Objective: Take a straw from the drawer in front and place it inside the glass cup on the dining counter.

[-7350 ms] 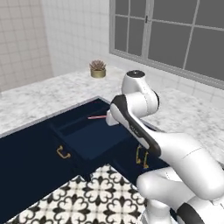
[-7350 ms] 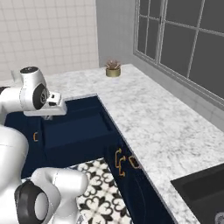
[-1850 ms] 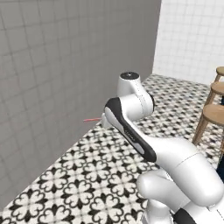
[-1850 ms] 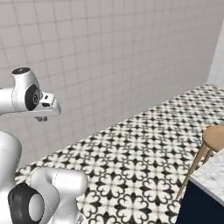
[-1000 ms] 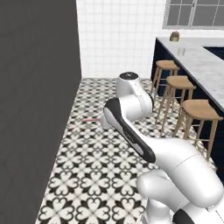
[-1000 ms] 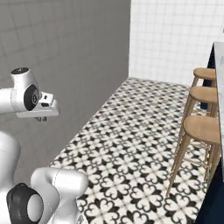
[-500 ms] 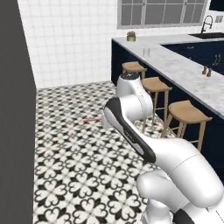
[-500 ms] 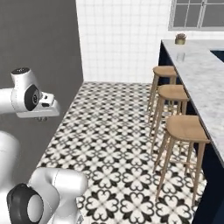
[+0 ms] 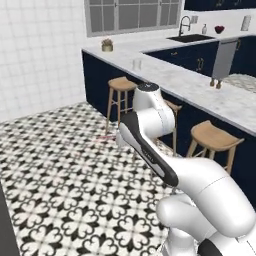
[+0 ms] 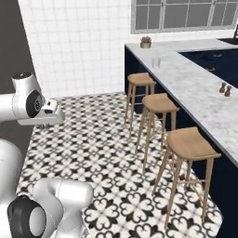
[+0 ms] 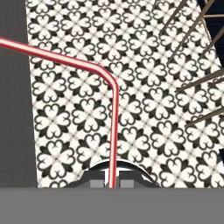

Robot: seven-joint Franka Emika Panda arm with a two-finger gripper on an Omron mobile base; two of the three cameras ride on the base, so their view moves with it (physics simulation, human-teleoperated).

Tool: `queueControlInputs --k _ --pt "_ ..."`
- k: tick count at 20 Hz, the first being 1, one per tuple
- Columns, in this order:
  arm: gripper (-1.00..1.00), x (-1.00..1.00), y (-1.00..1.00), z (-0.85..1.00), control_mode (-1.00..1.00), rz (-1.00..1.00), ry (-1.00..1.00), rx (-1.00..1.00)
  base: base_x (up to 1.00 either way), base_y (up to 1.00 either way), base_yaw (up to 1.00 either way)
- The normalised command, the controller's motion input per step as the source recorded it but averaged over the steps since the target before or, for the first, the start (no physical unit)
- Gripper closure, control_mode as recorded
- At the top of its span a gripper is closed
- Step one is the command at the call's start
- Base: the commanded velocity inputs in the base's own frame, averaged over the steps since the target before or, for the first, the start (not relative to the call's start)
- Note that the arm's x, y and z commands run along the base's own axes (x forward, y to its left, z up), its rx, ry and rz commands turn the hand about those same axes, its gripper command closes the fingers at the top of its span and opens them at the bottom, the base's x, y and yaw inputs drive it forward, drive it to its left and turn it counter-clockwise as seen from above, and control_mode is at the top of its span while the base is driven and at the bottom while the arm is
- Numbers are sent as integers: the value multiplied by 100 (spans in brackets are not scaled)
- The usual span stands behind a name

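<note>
My gripper (image 11: 112, 182) is shut on the straw (image 11: 114, 131), a thin red-pink stick that rises from between the fingertips and bends off to the left over the patterned floor. In the left base view the straw (image 9: 107, 136) pokes out faintly left of my forearm. The glass cup (image 9: 136, 64) (image 10: 156, 62) stands upright on the dining counter (image 9: 200, 89) (image 10: 195, 88), near its far end and well away from my hand. The drawer is out of view.
Three wooden stools (image 10: 160, 103) line the counter's navy base. A brass pot with a plant (image 10: 146, 42) sits at the counter's far corner under the window. Two small dark shakers (image 10: 225, 88) stand further along the top. Black-and-white tiled floor (image 10: 93, 135) lies open between me and the stools.
The whole scene has swung round with the base: the dining counter and stools now sit closer and more central. The arm keeps its pose, with the straw still in the gripper.
</note>
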Motion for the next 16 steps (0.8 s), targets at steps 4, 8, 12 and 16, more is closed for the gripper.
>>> queueControlInputs --k 4,8,12,16 --pt "100 0 0 0 100 0 0 0 84 81 -49" --pt "100 0 0 0 100 0 0 0 83 81 -49" --pt "100 0 0 0 100 0 0 0 83 85 -49" --pt "100 0 0 0 100 0 0 0 83 90 -49"
